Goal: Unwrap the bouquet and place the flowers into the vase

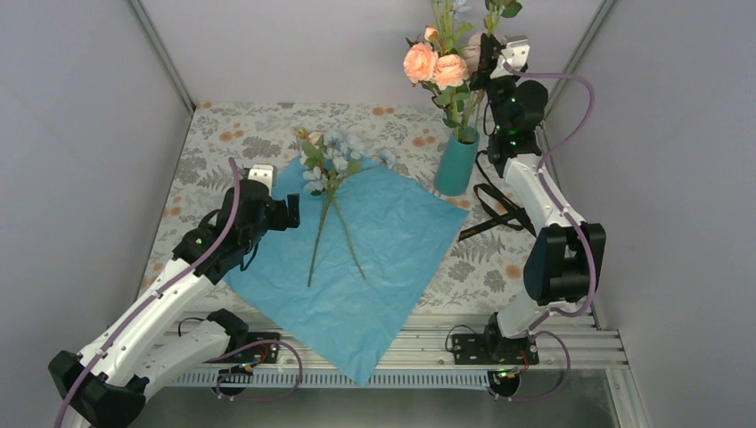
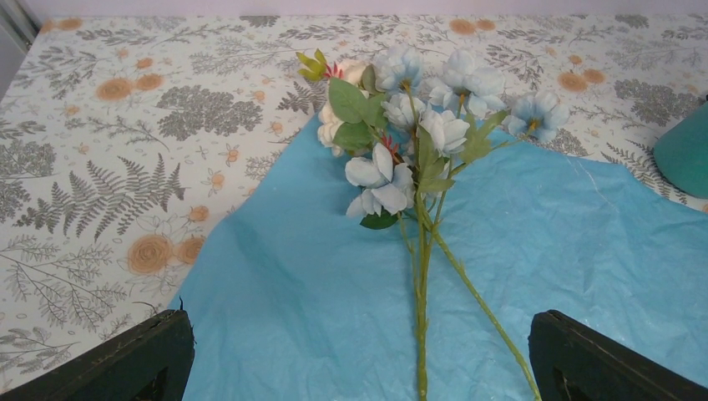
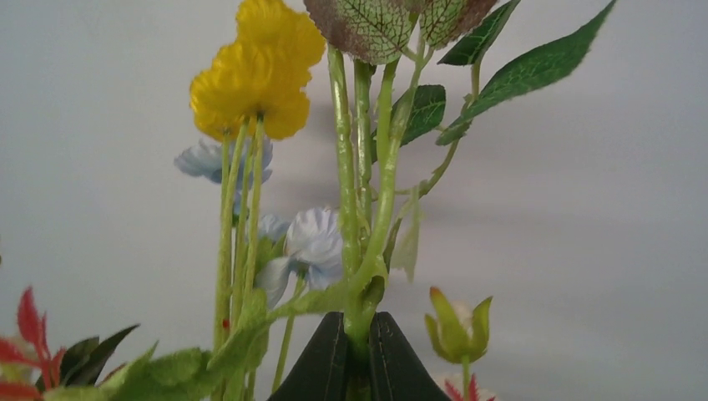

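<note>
The right pincer [image 3: 359, 338] is pinched tight on a green stem [image 3: 346, 192] of the bunch [image 1: 450, 71] standing in the vase [image 1: 456, 165], high above its mouth, with a yellow bloom [image 3: 255, 71] and pale-blue ones just beyond the fingers; peach roses [image 1: 435, 64] lean out to the left of it. The left pincer [image 2: 359, 359] stands wide, holding nothing, poised over the left part of the blue paper [image 1: 383, 241], which lies opened out on the printed tablecloth [image 1: 232, 143]. Loose pale-blue flowers [image 2: 417, 142] lie on the paper, heads at its far corner, stems pointing toward the arms. The vase stands just beside the paper's right corner
</note>
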